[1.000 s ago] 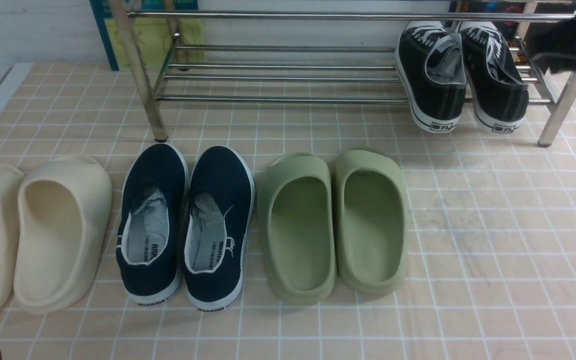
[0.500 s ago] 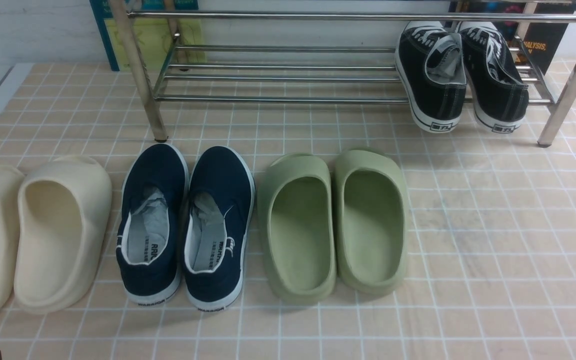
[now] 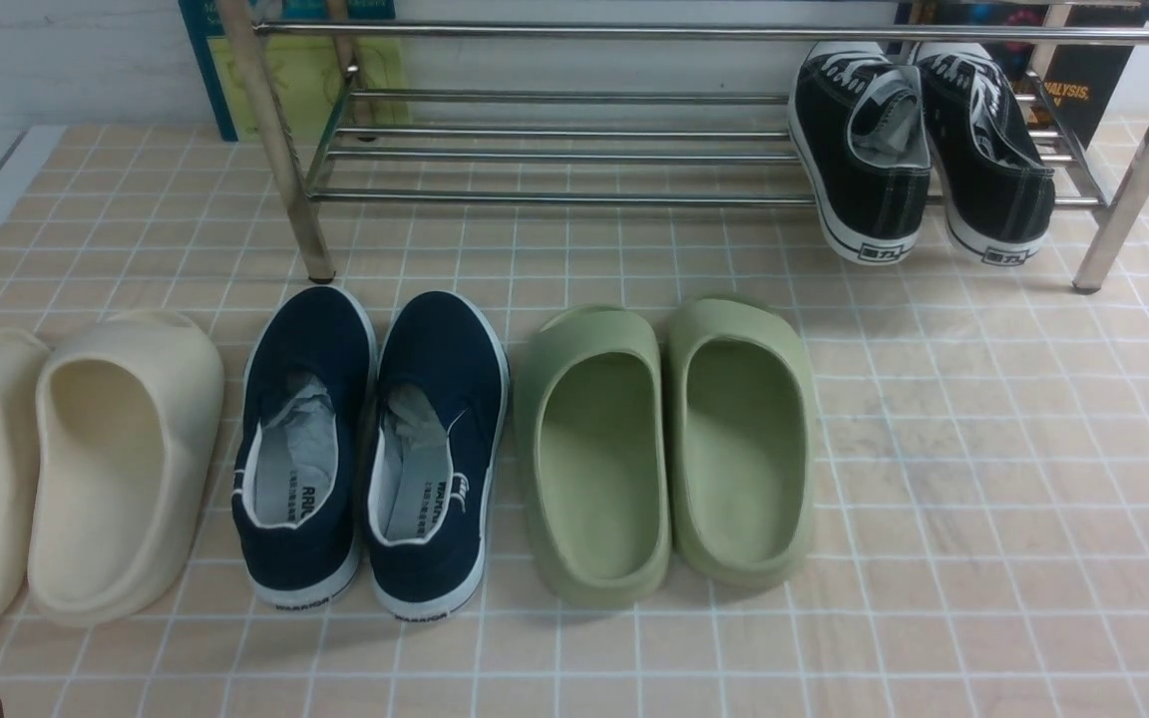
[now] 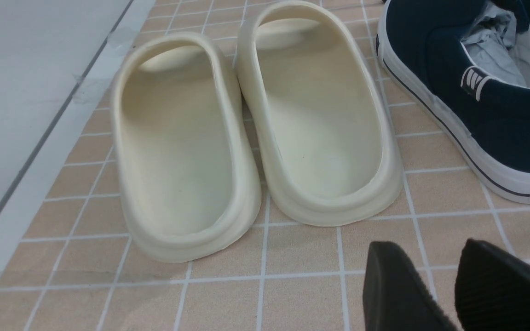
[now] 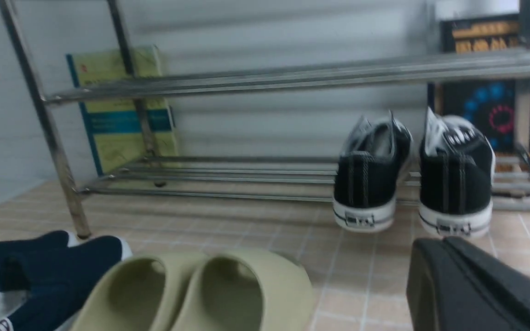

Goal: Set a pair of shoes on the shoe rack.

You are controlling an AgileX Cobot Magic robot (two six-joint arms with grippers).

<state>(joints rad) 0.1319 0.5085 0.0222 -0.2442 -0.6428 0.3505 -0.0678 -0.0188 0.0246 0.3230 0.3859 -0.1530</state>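
Gone from the upper right of the front view is the dark arm that hung over the rack's end a second ago; nothing else has shifted. Each of the navy slip-ons carries WARRIOR on its white heel strip, and the left wrist view catches the first letters, WAR, on one of them. A dark book behind the rack shows the letters ALYSIS in orange, while the print on the yellow-green book at the other end is too small to read. The pair of shoes has a small framed label on each white heel, also too small to read. Both shoes sit side by side at the right end of the lower shelf of the shoe rack, toes toward the wall and heels hanging over the front bar. The right gripper is shut; it is well apart from the shoes, touching nothing. The left gripper has its fingers apart over the tiled floor, near the cream slippers and holding nothing. Green slippers stand between the slip-ons and the rack's right end.
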